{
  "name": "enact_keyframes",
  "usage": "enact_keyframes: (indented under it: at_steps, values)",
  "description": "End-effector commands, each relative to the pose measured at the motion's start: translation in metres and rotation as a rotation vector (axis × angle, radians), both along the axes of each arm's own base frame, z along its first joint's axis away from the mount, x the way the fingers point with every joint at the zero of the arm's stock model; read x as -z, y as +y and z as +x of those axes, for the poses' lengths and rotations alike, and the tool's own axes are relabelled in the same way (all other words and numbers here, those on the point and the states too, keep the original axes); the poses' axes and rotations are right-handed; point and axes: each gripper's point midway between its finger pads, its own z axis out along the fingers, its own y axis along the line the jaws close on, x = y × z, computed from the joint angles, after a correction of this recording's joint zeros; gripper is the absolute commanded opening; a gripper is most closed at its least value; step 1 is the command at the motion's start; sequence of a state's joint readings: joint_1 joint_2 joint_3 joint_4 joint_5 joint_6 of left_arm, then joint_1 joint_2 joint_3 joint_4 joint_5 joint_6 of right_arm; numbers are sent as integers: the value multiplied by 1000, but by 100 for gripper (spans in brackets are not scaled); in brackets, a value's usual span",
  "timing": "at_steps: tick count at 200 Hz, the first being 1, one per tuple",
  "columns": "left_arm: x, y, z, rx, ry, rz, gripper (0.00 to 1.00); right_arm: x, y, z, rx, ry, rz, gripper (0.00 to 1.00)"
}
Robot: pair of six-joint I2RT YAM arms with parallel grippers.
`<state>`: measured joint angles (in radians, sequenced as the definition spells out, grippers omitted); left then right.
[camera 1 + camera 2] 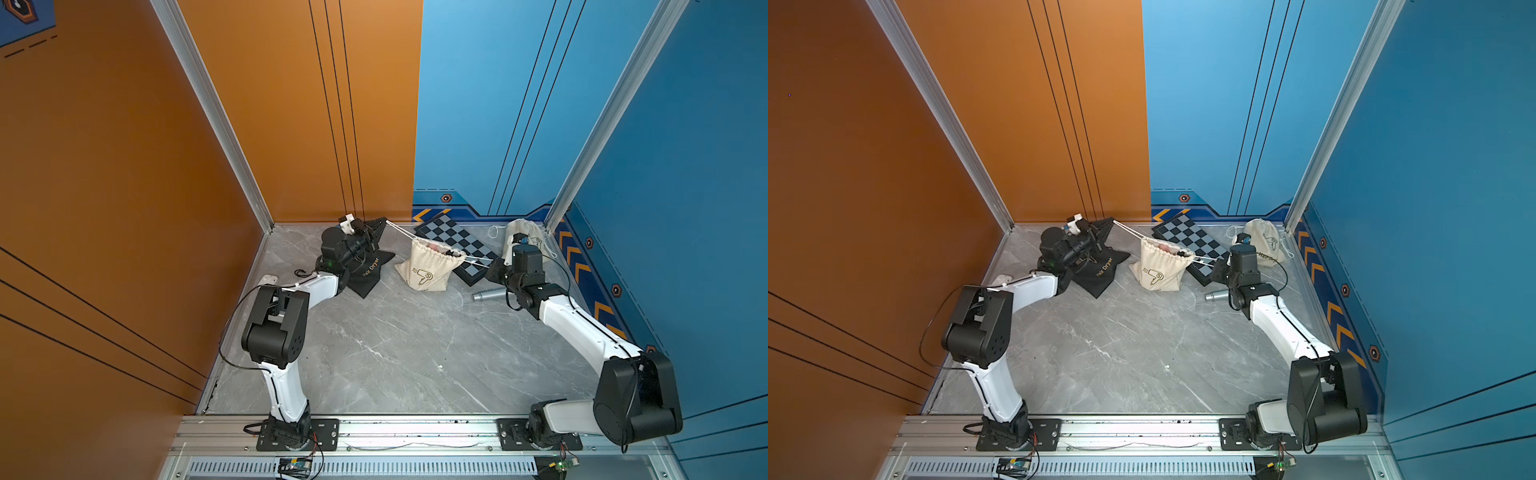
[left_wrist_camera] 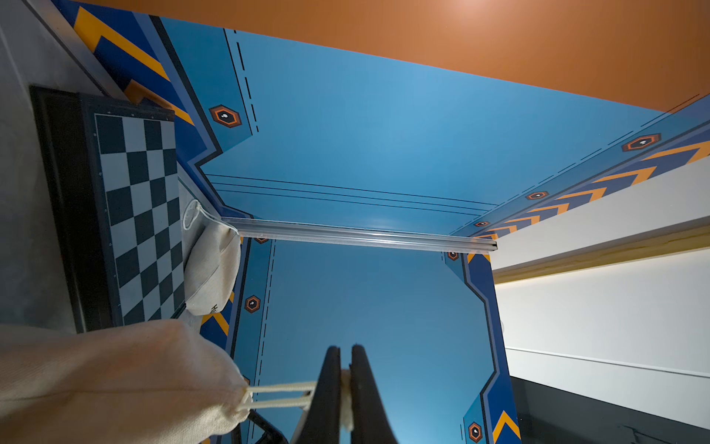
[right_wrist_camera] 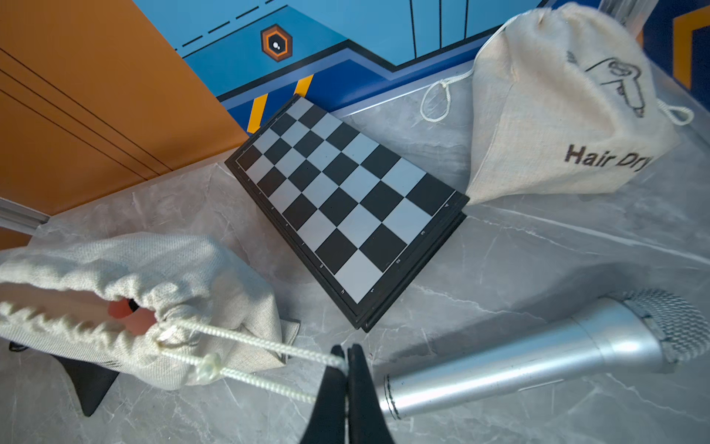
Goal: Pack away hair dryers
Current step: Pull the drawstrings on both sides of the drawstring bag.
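A beige drawstring bag (image 1: 428, 270) printed with a dryer drawing stands mid-table, its mouth partly gathered. Inside the mouth a pale pink hair dryer (image 3: 130, 315) shows, with a dark bit beside it. My left gripper (image 2: 345, 350) is shut on the bag's left drawstring (image 2: 282, 394), up near the back wall (image 1: 384, 222). On the other side, my right gripper (image 3: 347, 348) is shut on the bag's right drawstring (image 3: 269, 348). Both cords run taut from the bag's mouth in both top views. No other hair dryer is clearly visible.
A black bag (image 1: 370, 270) lettered "Hair Dryer" lies under my left wrist. A chessboard (image 1: 455, 241) lies behind the beige bag. A closed second beige bag (image 1: 525, 237) sits at the back right corner. A silver microphone (image 1: 488, 296) lies beside my right wrist. A small white object (image 1: 268, 277) rests by the left wall.
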<state>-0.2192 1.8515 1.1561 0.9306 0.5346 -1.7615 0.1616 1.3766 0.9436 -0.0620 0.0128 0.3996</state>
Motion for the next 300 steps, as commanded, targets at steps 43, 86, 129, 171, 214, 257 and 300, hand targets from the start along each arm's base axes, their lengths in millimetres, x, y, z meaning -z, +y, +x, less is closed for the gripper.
enact_keyframes:
  at_steps: [43, 86, 129, 171, 214, 257, 300]
  values:
    - [-45, 74, -4, -88, -96, 186, 0, -32, -65, 13, 193, -7, -152, 0]
    - [-54, 131, -9, -172, -76, 321, 0, -47, -83, 17, 223, -26, -128, 0]
    - [-52, 176, -24, -261, -25, 513, 0, -54, -87, 25, 232, -27, -128, 0]
    - [-37, 208, -33, -317, 27, 579, 0, -55, -85, 36, 217, -26, -121, 0]
    - [-23, 225, -32, -340, 54, 598, 0, -58, -79, 54, 194, -43, -100, 0]
    - [-14, 218, -22, -323, 53, 609, 0, -65, -63, 76, 141, -100, -64, 0]
    - [-4, 197, -8, -284, 35, 606, 0, -76, -57, 99, 104, -169, -49, 0]
